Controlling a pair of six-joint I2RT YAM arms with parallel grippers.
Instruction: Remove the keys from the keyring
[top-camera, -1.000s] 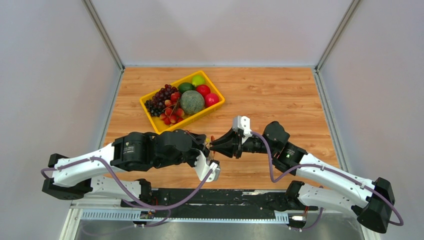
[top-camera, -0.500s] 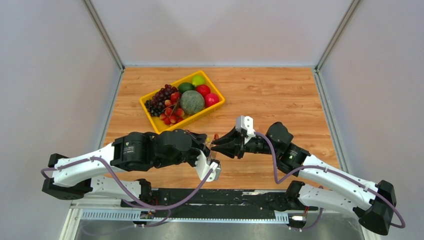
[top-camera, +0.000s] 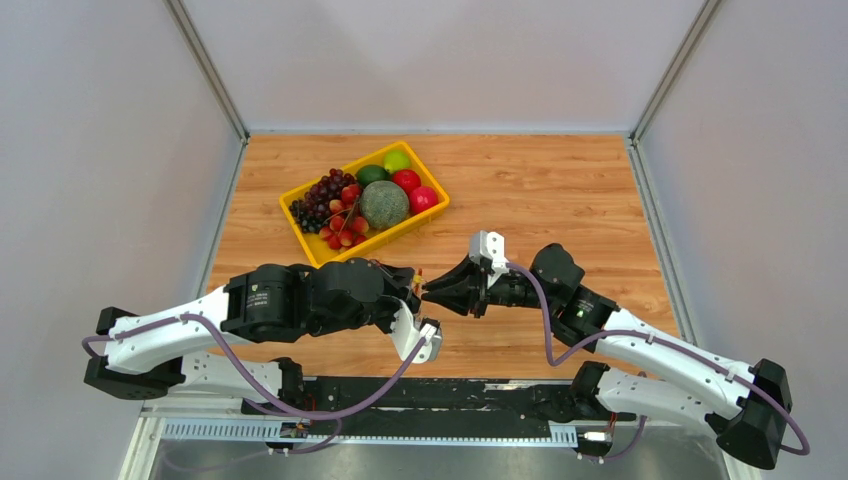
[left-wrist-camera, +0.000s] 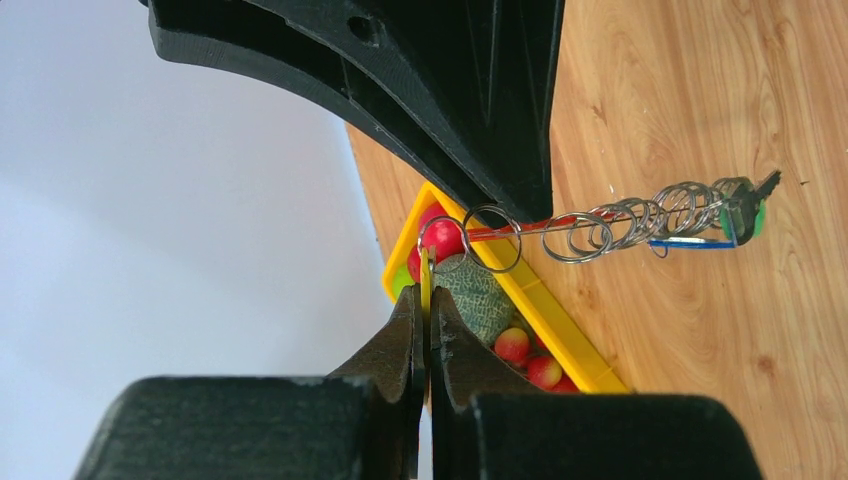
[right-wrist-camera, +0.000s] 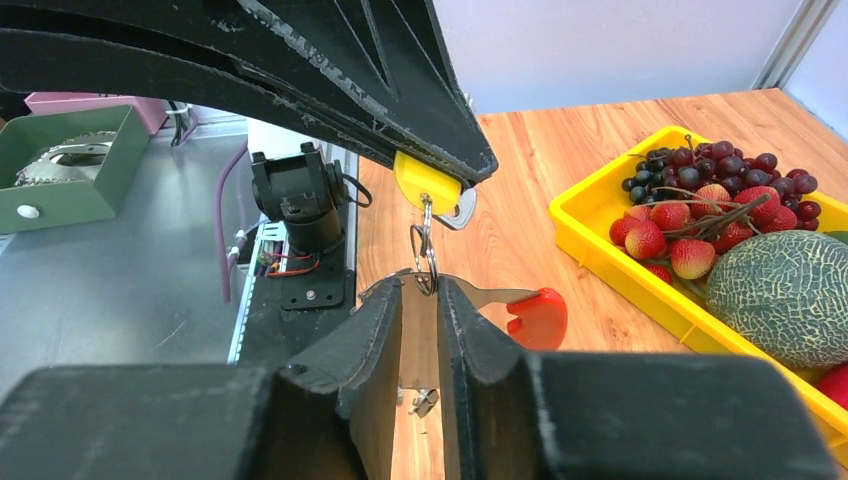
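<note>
My left gripper (left-wrist-camera: 427, 295) is shut on the yellow-headed key (left-wrist-camera: 425, 272), seen edge-on between its pads. From that key the keyring (left-wrist-camera: 620, 215), a chain of silver rings, runs toward the table. It ends in green, blue and black keys (left-wrist-camera: 742, 205). My right gripper (right-wrist-camera: 428, 292) faces the left one tip to tip (top-camera: 424, 286). Its jaws stand a narrow gap apart, wider than the top ring (right-wrist-camera: 427, 262) between their tips. The yellow key (right-wrist-camera: 422, 180) hangs just above, and the red tag (right-wrist-camera: 538, 317) sticks out to the right of the fingers.
The yellow fruit tray (top-camera: 400, 228), with melon, grapes, strawberries and apples, sits just beyond the grippers; its rim (right-wrist-camera: 620, 270) lies left of the right gripper. The arm base and wiring (right-wrist-camera: 300, 200) and a green box (right-wrist-camera: 70, 160) lie off the table's near edge.
The right arm has drifted slightly to the right and its gripper has shifted a little at the ring. The red tag shows less from above. The left gripper stays shut on the yellow key.
</note>
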